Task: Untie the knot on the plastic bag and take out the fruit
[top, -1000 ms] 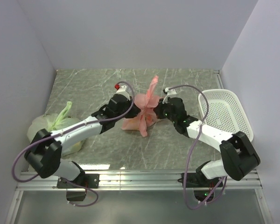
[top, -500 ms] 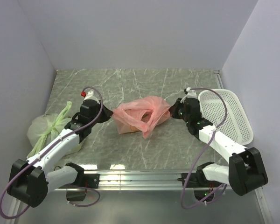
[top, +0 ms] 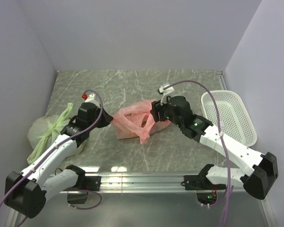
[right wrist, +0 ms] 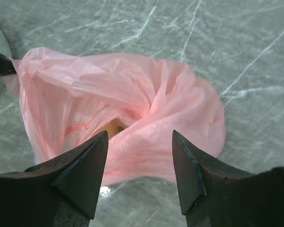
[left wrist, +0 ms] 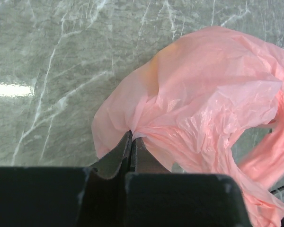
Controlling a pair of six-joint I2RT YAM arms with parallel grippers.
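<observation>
The pink plastic bag lies slack mid-table, its mouth gaping and a loose handle loop trailing toward me. The knot is out of view. My left gripper is shut on the bag's left edge; its tips pinch a fold of the pink film. My right gripper hovers open over the bag's right side, nothing between its fingers. Through the bag's opening a yellow-orange fruit shows. An orange tinge glows through the film.
A pale green tied bag sits at the left, under my left arm. A white mesh basket stands at the right beside my right arm. Walls close in the table at the back and on both sides.
Both grippers pulled the bag apart sideways and its tied tuft came loose. Then the right gripper opened, let go and swung back left over the bag, which slackened.
</observation>
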